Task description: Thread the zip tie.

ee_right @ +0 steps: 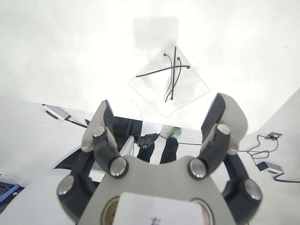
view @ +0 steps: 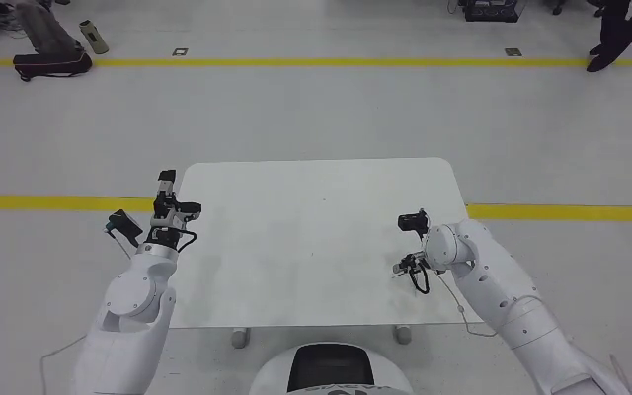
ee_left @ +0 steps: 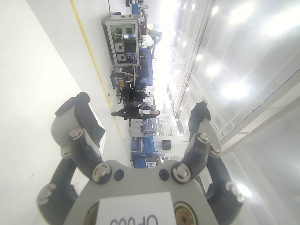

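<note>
Nothing is threaded yet: zip ties [ee_right: 173, 76] are seen crossed on a clear sheet [ee_right: 145, 87] before the right end effector [ee_right: 161, 100], spread and empty. The left end effector [view: 166, 190], mid-left in the top view, is likewise spread.

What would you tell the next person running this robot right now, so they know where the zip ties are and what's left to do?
Left gripper: fingers open, holding nothing, at the left edge of the table, pointing out into the room.
Right gripper: fingers open, holding nothing, over the right side of the table.
Zip ties: a few black ones lying crossed on a clear square tray on the table, in front of the right gripper.
Done: nothing yet; no tie is picked up or looped.
Left: grasp one tie and thread its tail through its head.
</note>
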`<action>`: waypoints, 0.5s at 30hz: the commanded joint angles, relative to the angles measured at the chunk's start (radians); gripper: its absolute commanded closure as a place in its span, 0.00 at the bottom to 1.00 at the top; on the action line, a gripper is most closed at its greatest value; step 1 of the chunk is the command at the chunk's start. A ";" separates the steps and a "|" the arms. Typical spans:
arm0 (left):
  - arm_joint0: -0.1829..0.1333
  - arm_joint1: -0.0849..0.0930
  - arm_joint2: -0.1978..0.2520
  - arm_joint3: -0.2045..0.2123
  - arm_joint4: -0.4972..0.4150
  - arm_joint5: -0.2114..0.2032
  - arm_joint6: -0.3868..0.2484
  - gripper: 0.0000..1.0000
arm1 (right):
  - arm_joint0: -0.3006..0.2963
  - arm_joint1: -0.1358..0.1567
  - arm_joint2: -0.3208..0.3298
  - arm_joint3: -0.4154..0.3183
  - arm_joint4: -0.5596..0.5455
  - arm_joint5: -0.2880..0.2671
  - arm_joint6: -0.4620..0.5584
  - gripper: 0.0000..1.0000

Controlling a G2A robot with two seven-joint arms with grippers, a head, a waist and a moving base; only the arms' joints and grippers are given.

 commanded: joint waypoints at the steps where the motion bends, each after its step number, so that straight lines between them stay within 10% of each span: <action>1: 0.000 0.000 0.000 0.000 0.000 0.000 0.000 0.00 | 0.000 0.000 0.000 0.000 0.000 0.000 0.000 0.00; 15: 0.000 0.000 0.000 0.000 0.000 0.000 0.000 0.00 | -0.008 -0.004 -0.007 0.016 0.020 -0.026 -0.038 0.00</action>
